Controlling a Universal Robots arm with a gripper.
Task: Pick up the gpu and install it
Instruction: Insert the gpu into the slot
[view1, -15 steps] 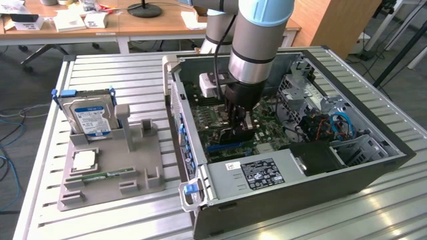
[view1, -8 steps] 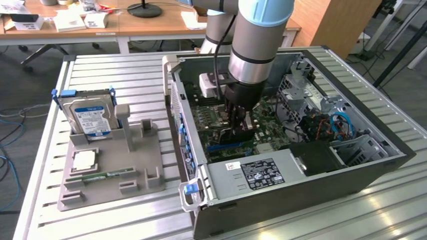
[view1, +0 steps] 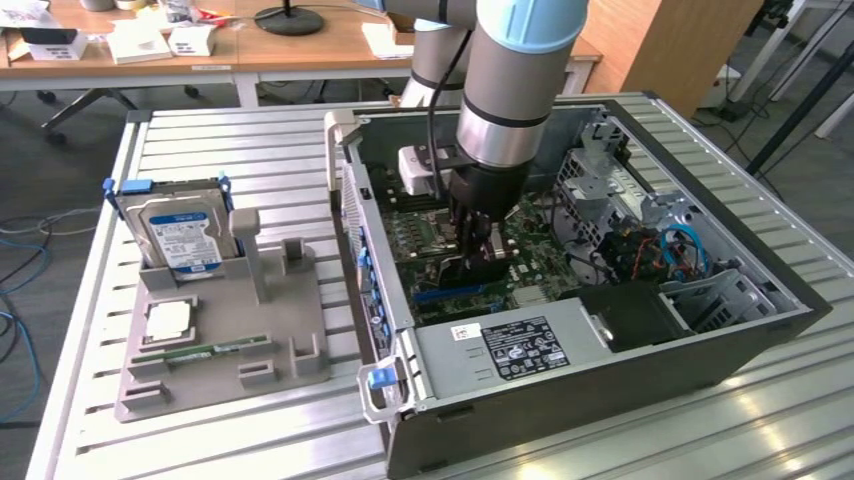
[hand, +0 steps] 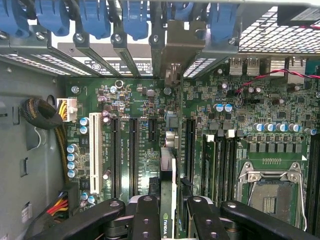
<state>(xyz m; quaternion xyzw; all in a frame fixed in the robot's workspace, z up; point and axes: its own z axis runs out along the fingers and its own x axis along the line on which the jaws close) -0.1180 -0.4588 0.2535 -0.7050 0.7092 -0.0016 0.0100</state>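
Seemingly edge-on, gpu (hand: 169, 200) in gripper (hand: 169, 212) — motherboard (hand: 135, 135) slots close below.

In the exterior view the arm's forearm and wrist hide the gripper (view1: 483, 245) fingertips and most of the gpu (view1: 470, 272), leaving a dark sliver of the card above the motherboard (view1: 534, 262), and the arm's upper links run off the top edge. In the wrist view the gpu (hand: 168, 200) shows edge-on as a thin strip, its lower part cut off by the frame's edge between the black fingers (hand: 145, 220), so whether its edge sits in a slot cannot be told. The print on the power supply label (view1: 523, 346) is too small to read.
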